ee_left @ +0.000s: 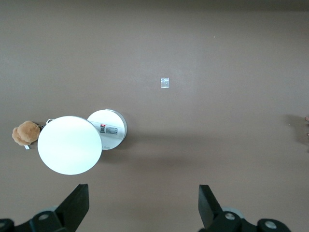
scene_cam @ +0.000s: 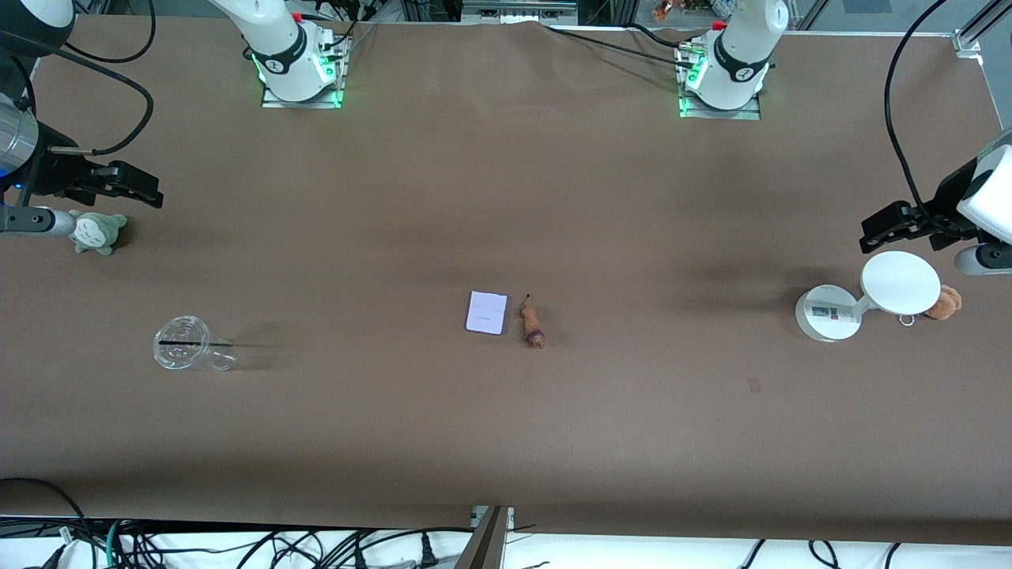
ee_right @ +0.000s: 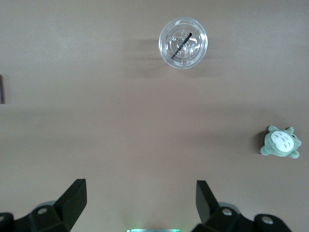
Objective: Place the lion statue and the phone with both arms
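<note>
Lion statue: the tiny elongated orange-brown lion statue [scene_cam: 533,325] lies mid-counter on the brown counter [scene_cam: 506,442], its long axis running toward the front camera, dark head end nearer that camera, thin tail pointing toward the bases.
Phone: the flat pale lavender rectangular phone [scene_cam: 486,312] lies just beside the lion, on the side toward the right arm's end, apart from it.
Left end effector: the left end effector [scene_cam: 885,227] hangs with fingers spread wide and empty, over the counter by the white round-disc stand [scene_cam: 862,298] and the brown plush with a metal ring [scene_cam: 942,303].
Right end effector: the right end effector [scene_cam: 134,186] is likewise spread and empty, over the grey-green plush toy [scene_cam: 98,230]; a clear plastic cup [scene_cam: 183,344] stands nearer the camera.
Deciding relation: both task things lie well apart from either end effector, toward the middle. The lion sits on the left arm's side of the pair and the phone on the right arm's, so each arm likely takes its nearer thing.
</note>
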You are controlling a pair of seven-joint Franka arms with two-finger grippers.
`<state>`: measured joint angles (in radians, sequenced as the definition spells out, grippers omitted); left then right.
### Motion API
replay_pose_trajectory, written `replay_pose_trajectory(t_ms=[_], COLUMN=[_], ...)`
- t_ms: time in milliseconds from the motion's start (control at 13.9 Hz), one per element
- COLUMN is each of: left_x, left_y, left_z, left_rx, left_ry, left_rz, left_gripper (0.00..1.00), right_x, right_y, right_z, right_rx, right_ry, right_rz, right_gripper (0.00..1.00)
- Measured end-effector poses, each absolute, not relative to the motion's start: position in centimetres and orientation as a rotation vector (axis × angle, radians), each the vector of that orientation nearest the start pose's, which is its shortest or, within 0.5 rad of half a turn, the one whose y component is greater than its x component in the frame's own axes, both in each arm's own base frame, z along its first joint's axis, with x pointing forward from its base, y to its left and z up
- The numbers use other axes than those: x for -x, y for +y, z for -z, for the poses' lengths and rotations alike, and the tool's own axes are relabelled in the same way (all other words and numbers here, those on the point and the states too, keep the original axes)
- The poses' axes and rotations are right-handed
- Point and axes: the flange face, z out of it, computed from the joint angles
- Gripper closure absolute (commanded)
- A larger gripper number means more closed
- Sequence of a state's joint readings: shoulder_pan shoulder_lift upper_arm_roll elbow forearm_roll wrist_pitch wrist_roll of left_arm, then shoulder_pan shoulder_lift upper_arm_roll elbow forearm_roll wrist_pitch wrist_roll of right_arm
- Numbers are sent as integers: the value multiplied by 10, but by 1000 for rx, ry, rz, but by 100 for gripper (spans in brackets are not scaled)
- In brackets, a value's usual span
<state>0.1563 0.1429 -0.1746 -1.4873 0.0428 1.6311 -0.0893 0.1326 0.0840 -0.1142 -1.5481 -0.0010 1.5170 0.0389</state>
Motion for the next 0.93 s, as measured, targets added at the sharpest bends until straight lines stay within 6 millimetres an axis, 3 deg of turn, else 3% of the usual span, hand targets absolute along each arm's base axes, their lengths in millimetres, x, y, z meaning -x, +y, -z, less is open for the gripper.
replay_pose_trajectory(t_ms=[934], left_x=[-603], left_y=[7], left_z=[-589], left_rx=[3135], left_ry=[-136], left_rz=[8], left_gripper=[0], right_x=[-572], right_y=[11], right_z=[-584], right_rx=[3150], right_ry=[38], right_rz=[-178], right_gripper=[0])
